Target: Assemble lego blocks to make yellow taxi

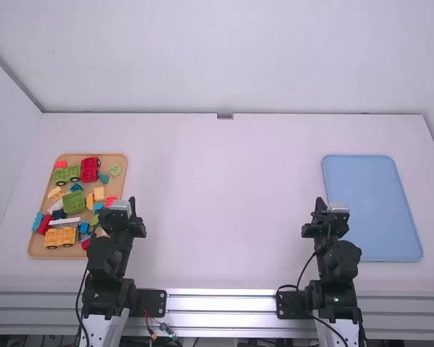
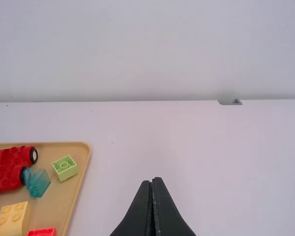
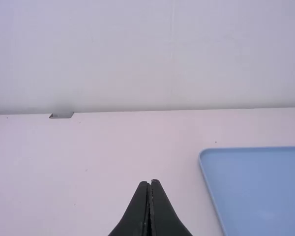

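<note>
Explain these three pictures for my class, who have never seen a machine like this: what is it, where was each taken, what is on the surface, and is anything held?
This is a robot with two arms, a left arm and a right arm, at a white table. The high view looks down from above and behind them. The other two come from cameras on the wrists, one per arm.

On the left lies a tan tray of toy building blocks, among them a red wheeled base, a yellow-orange wheeled base and a light green block. On the right lies a blue tray.

The left fingers and right fingers are closed together and hold nothing.
</note>
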